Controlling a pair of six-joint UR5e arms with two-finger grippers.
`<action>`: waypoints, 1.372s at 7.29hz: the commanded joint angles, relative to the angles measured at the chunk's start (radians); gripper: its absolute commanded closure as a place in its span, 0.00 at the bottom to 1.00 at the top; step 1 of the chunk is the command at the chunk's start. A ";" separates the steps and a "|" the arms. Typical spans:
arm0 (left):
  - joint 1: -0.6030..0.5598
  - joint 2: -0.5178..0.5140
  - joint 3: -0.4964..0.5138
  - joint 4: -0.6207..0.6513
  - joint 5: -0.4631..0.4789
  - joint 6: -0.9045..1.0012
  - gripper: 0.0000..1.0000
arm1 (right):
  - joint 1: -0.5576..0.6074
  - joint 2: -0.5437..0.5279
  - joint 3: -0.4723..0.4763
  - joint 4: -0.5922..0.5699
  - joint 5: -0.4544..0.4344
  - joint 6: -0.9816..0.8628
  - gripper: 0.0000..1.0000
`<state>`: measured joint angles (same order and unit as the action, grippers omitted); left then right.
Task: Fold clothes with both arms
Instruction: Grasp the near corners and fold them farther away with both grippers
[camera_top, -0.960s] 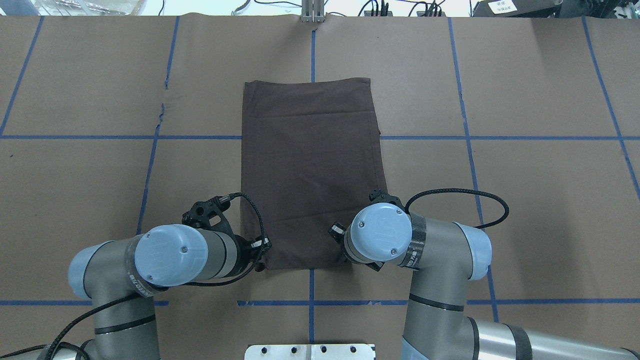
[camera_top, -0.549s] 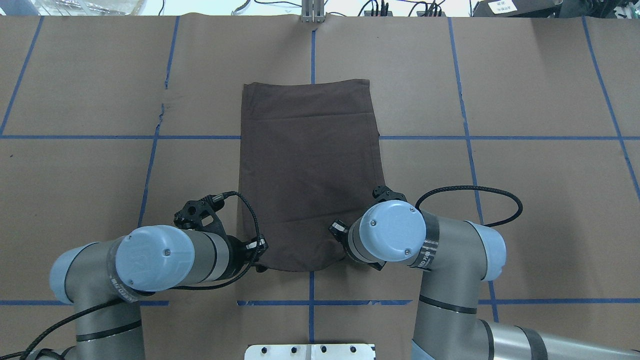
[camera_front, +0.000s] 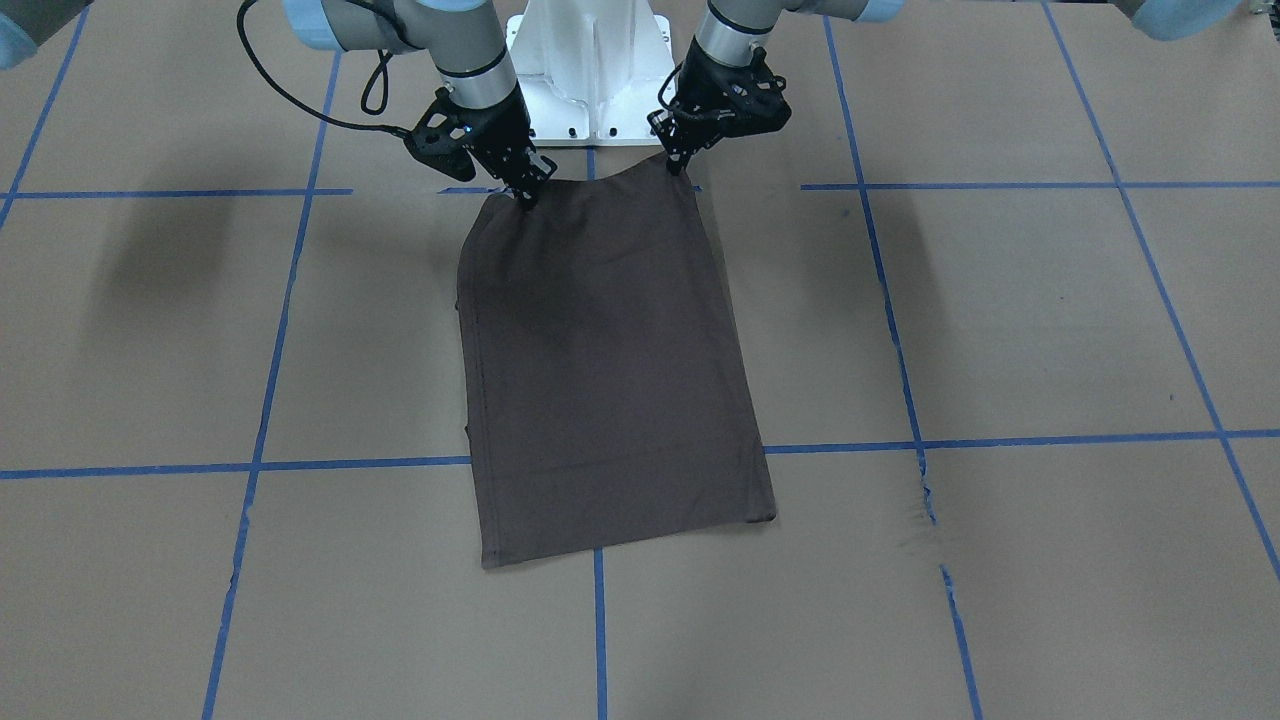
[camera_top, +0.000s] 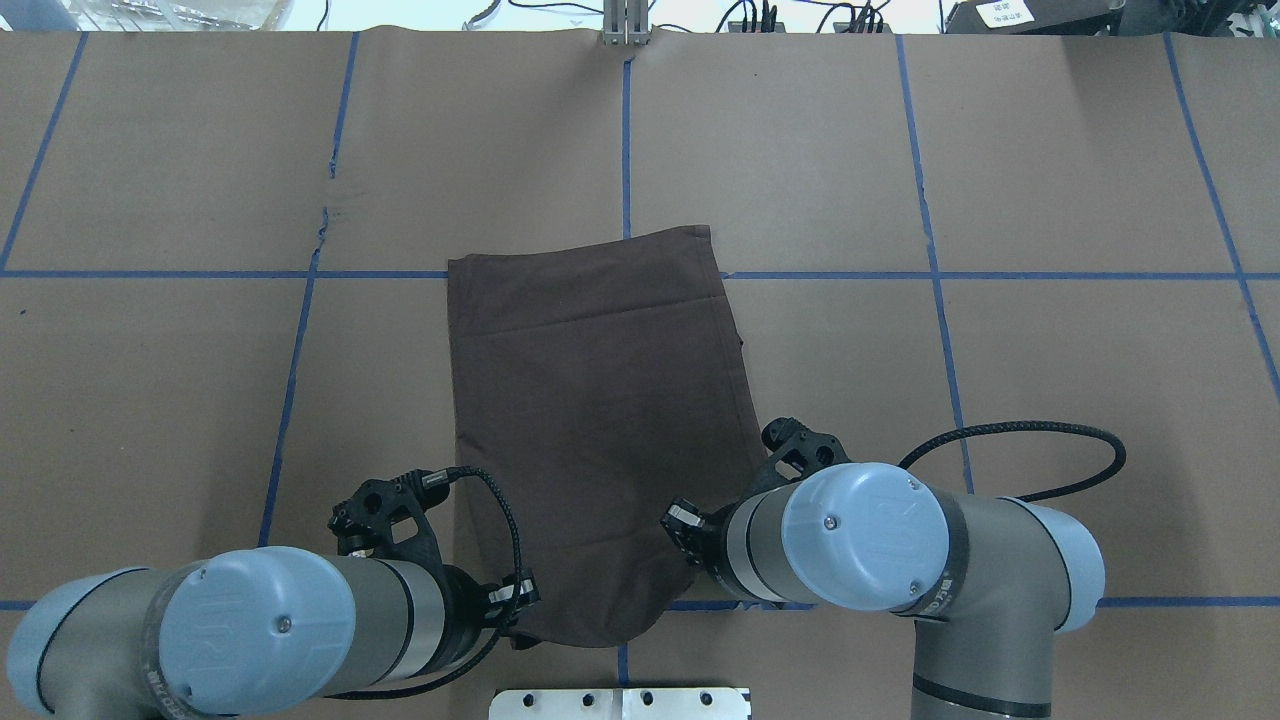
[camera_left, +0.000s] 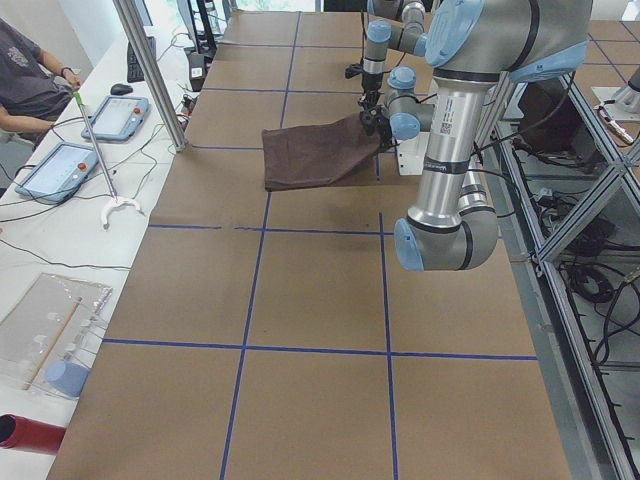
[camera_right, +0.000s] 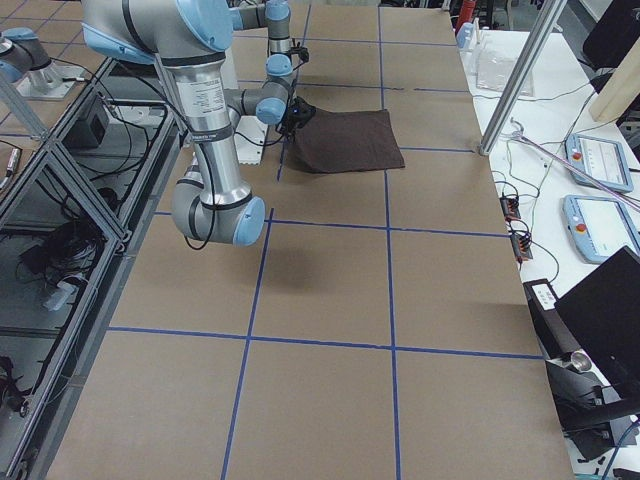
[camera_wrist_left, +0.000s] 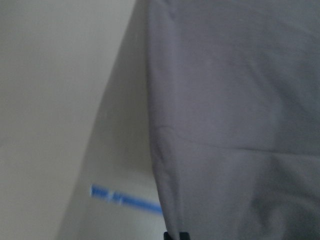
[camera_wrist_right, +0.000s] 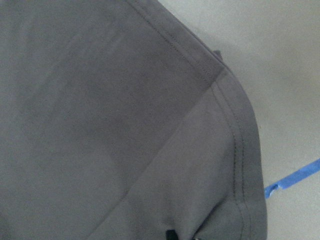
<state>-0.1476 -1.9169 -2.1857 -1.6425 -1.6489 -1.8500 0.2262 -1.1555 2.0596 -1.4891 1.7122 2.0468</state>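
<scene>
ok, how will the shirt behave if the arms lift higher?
Likely floppy: the shirt sags between the left gripper and right gripper. Probably light: two corner pinches hold that edge up. The far part, flat on the table, may drag rather than lift.

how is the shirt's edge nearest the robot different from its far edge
The near edge is raised off the table, sagging between corners; the far edge lies flat. The left hand and right hand pinch the near edge; nothing holds the far edge. Both belong to one brown shirt.
</scene>
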 joint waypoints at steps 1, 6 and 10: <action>-0.003 0.001 -0.011 0.023 -0.005 0.006 1.00 | 0.023 0.005 -0.009 0.012 -0.003 -0.028 1.00; -0.298 -0.039 0.038 0.023 -0.092 0.066 1.00 | 0.243 0.201 -0.193 0.012 0.092 -0.066 1.00; -0.371 -0.111 0.207 0.003 -0.086 0.069 1.00 | 0.306 0.266 -0.421 0.173 0.095 -0.063 1.00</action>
<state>-0.4995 -2.0192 -2.0179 -1.6337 -1.7376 -1.7829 0.5134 -0.9111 1.6904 -1.3349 1.8057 1.9841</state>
